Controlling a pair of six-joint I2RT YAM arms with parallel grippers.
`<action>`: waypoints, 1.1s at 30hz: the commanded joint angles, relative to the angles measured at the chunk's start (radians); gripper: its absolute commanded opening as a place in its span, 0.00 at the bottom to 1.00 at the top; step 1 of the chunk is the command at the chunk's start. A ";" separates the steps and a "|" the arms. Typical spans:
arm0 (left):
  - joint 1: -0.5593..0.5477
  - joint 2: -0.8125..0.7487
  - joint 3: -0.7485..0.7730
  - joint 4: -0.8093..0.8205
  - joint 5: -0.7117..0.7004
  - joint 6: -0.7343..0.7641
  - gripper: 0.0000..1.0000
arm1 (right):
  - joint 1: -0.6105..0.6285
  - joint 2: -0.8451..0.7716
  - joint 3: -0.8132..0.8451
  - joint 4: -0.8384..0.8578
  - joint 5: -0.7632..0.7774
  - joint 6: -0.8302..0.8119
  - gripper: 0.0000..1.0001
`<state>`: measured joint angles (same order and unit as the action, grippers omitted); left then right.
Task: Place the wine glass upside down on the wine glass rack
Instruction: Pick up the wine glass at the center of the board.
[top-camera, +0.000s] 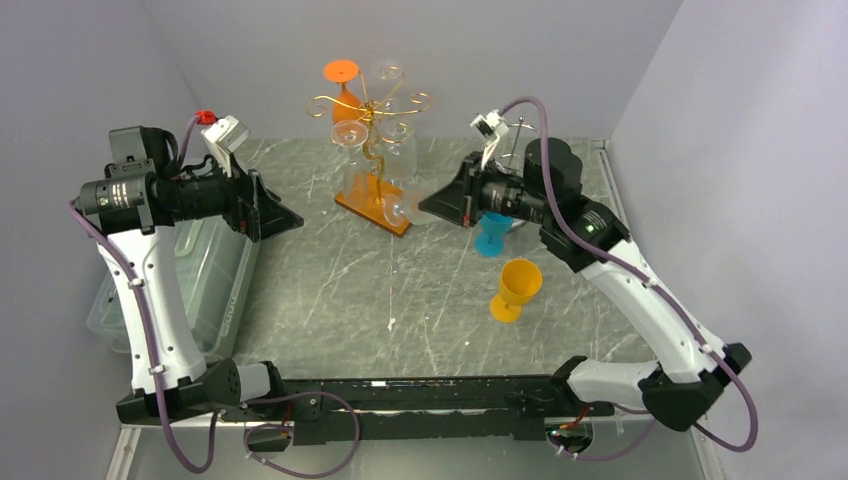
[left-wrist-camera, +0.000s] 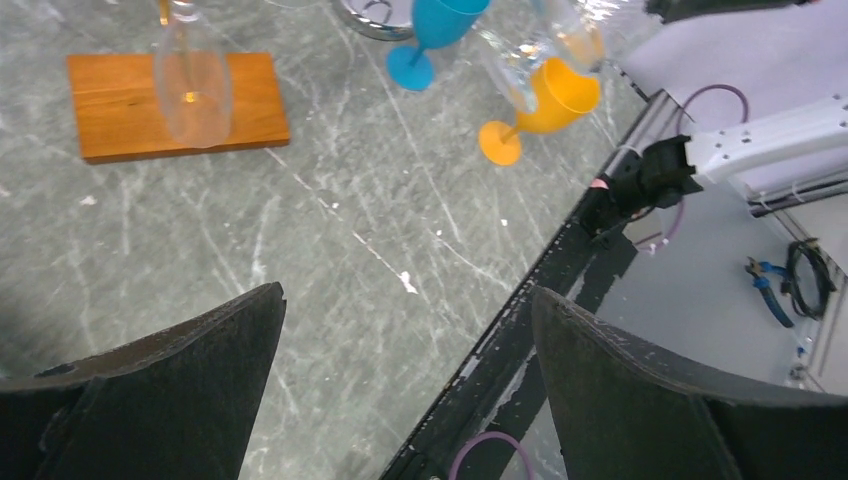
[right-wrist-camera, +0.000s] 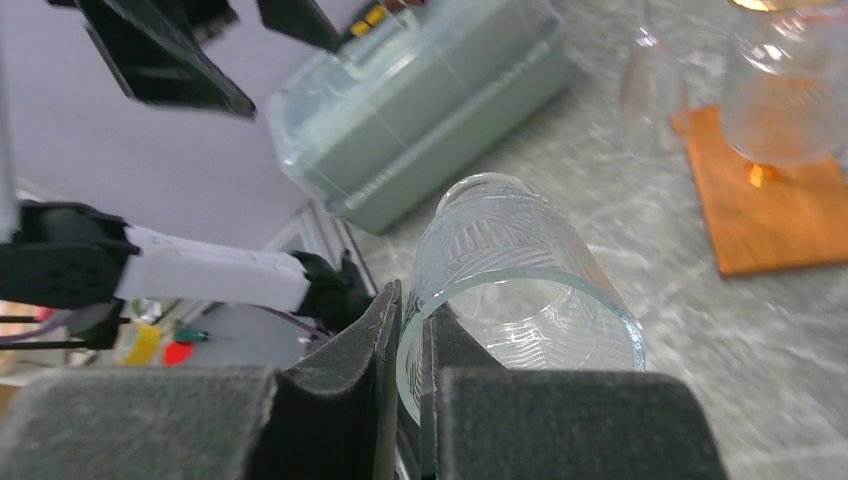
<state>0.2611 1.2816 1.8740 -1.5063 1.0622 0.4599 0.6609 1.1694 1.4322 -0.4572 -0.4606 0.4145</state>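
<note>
**Right gripper clamped on glass rim beside the rack; left gripper wide open**

1. Right gripper (right-wrist-camera: 410, 318): the jaws are closed to a narrow gap on the rim of the clear wine glass (right-wrist-camera: 520, 265). One finger (right-wrist-camera: 345, 365) lies outside the glass wall and the other inside the mouth. The glass is tilted, with its mouth toward the gripper and its bowl pointing away.

2. Position of the glass: in the top view it lies at the right end of the wooden base (top-camera: 372, 213) of the wine glass rack (top-camera: 372, 130). It is held well clear above the base.

3. Rack: it stands near the middle of the far edge of the table (top-camera: 330, 300). An orange glass (top-camera: 343, 92) and several clear glasses hang upside down from its gold wire arms.

4. Left gripper (left-wrist-camera: 408, 295): the jaws are spread fully apart and hold nothing. It hangs above the table, left of the rack.

5. Other items: a blue glass (top-camera: 491, 240) and a yellow glass (top-camera: 516, 289) stand upright in the right half of the table. The yellow one is nearer the front edge. A plastic bin (top-camera: 215, 275) sits along the left edge.
</note>
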 joint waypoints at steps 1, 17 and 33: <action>-0.066 -0.037 -0.034 -0.005 0.076 0.024 0.99 | 0.011 0.069 0.101 0.299 -0.144 0.144 0.00; -0.359 -0.040 -0.102 0.209 -0.155 -0.084 0.99 | 0.040 0.230 0.224 0.477 -0.205 0.229 0.00; -0.430 0.076 0.008 0.357 -0.219 -0.176 0.83 | 0.065 0.260 0.129 0.623 -0.193 0.295 0.00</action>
<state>-0.1638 1.3605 1.8317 -1.2121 0.8722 0.3180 0.7113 1.4326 1.5684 0.0216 -0.6590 0.6914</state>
